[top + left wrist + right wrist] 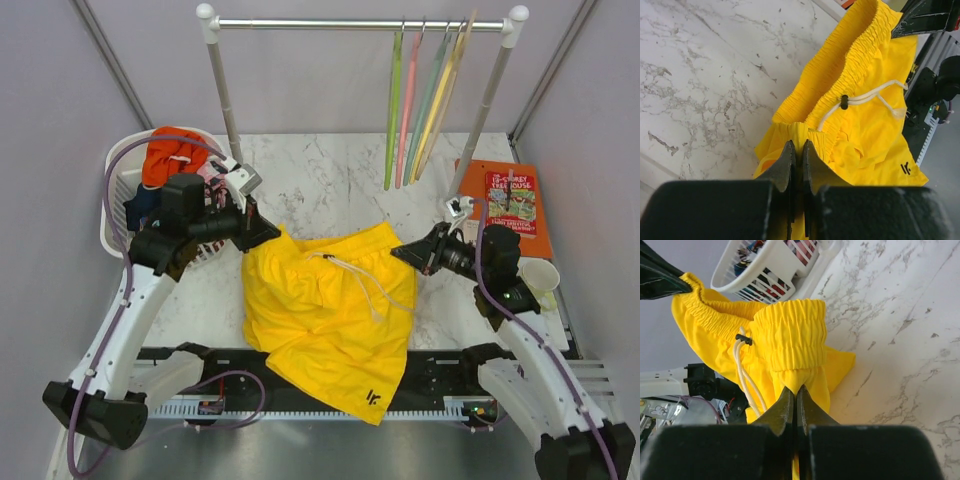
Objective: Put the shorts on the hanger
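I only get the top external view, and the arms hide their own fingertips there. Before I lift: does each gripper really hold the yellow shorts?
Observer: The left gripper does. Its wrist view shows the jaws shut on the shorts at one end of the waistband.
Operator: And the right one?
Observer: The right gripper is shut too, pinching fabric just below the gathered waistband at the other end.
Operator: Is the drawstring caught in either grip?
Observer: No. The drawstring hangs free between the grips, with a black toggle on it near the waistband.
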